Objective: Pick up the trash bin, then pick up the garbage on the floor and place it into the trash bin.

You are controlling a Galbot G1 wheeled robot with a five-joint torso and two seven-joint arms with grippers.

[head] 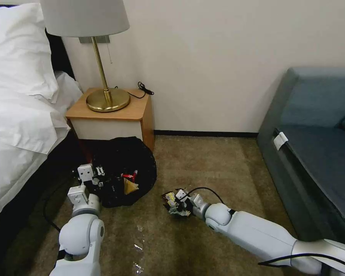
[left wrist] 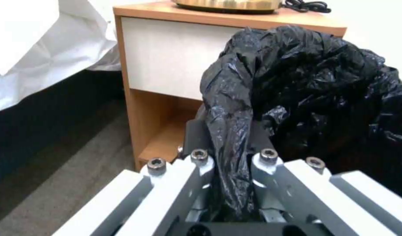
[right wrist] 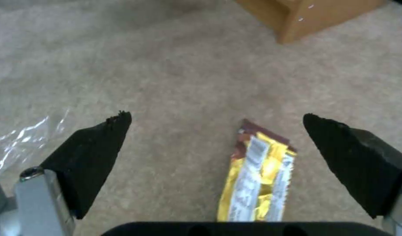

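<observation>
The dark-and-yellow foil snack wrapper (right wrist: 258, 175) is seen between the wide-open, empty right gripper (right wrist: 216, 141) pads, its long axis along the reach. Crinkled black bag (left wrist: 297, 85) is clamped by left gripper (left wrist: 231, 157).

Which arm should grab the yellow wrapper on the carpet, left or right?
Right. The right gripper is open with the wrapper lying between its fingers on the carpet. The left gripper is shut on the trash bin bag rim, so it is occupied.
</observation>
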